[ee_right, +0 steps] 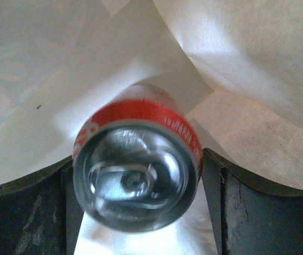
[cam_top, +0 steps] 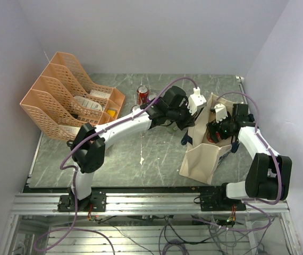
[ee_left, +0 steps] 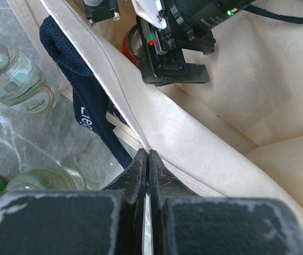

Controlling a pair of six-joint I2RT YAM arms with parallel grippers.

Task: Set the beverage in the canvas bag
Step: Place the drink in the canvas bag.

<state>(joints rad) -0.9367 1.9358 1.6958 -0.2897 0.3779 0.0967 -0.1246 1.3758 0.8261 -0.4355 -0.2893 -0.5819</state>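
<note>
So the left hand (ee_left: pixel 148 157) is pinched tight on the rim of the bag (cam_top: pixel 202 159), right next to the navy strap (ee_left: pixel 82 101), and that's what holds the mouth open. The right hand (ee_right: pixel 136 158) is down inside with the can (ee_right: pixel 135 183) sitting between its fingers, cloth all around it. Honestly can't tell from the wrist view whether the fingers are gripping it or just standing beside it, they're super close on both sides. Looks to me like the drop-off step. I also can't see if the can is resting on the bag floor, so I'd get its bottom down on the cloth first, since a can let go at a lean just rolls into a fold. Then open wide enough that neither finger drags it, and pull straight up through the mouth so nothing snags. The left hand shouldn't release the rim until the right one is out, or the bag flops onto the arm. Another can (cam_top: pixel 142 94) and some bottles (ee_left: pixel 16 79) sit on the worktop (cam_top: pixel 130 164), so a tidy bag matters.
</note>
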